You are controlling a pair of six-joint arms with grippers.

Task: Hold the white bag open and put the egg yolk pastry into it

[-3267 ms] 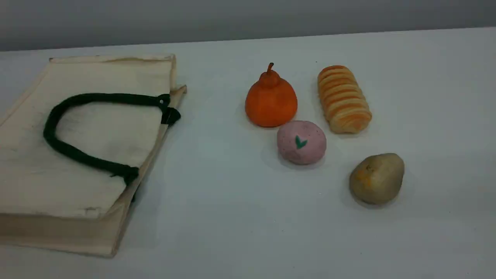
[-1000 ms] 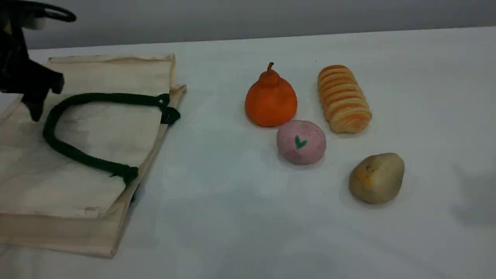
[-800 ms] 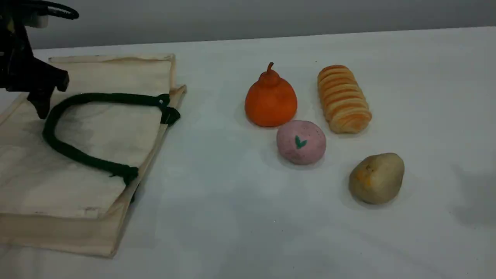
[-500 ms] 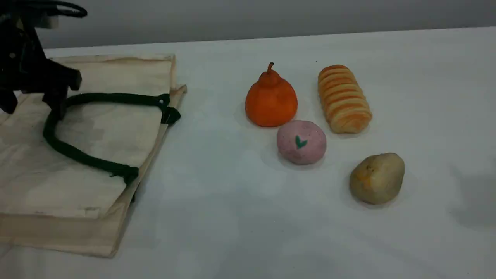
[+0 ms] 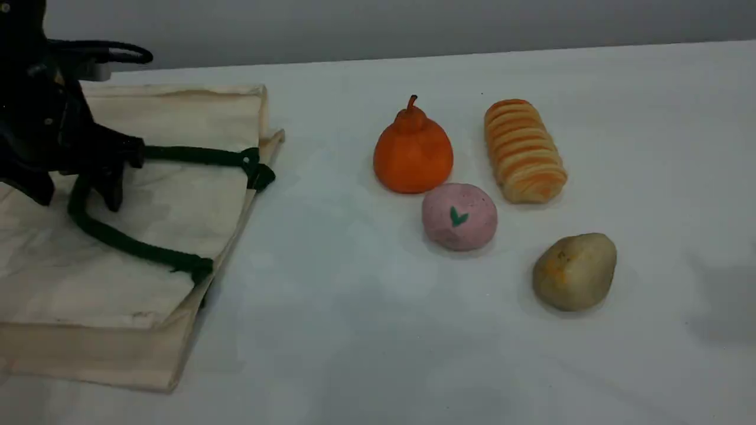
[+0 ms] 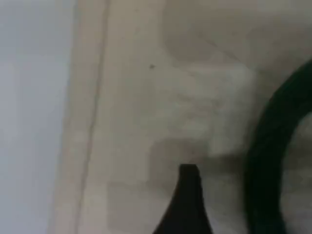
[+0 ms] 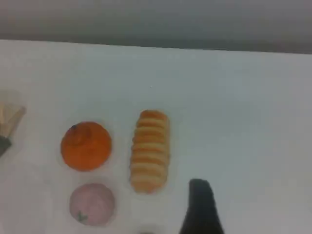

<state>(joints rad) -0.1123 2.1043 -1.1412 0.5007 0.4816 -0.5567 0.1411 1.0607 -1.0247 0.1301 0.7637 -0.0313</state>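
Left gripper (image 5: 74, 192), now spread wide over white bag (image 5: 177, 200) on white table (image 5: 366, 330); right's spread unclear.

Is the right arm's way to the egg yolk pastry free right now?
Probably yes. The egg yolk pastry sits alone on bare table, apart from the pink ball and bread roll, with nothing over it.

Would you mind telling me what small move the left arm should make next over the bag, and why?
Probably lower the left gripper a little and close on the dark green handle. Its open jaws stand either side of the handle's curve over the white bag, which lies flat and closed, while the egg yolk pastry sits untouched on the table.
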